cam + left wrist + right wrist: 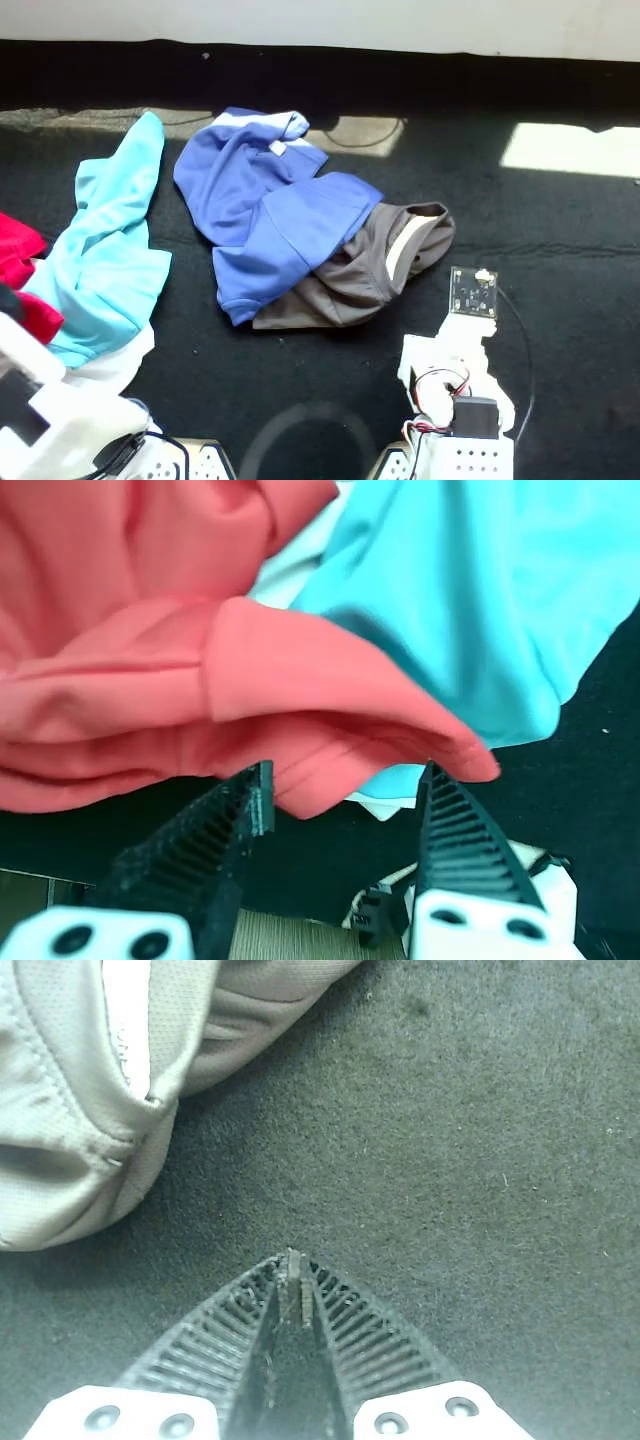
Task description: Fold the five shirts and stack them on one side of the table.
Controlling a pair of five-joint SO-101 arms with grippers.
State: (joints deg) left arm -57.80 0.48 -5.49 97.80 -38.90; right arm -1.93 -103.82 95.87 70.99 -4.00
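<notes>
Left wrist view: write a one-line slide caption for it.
Left tool, open, hovers at the edge of a red shirt beside a turquoise shirt.

Wall: I see a pale wall (400, 20) running along the far edge from left to right.
Table: the table (560, 260) is spread with a black felt cover (480, 1160). Close up I can make out its fuzzy nap and a few pale specks.
Light: a bright sun patch (570, 150) lies far right. A dimmer patch (365, 135) sits far centre, and I catch a faint band (50, 118) far left.
Marks: a faint ring mark (300, 435) shows on the cover, near centre.
Edge: a wooden strip (280, 950) shows near left, beside the cover's edge.
</notes>
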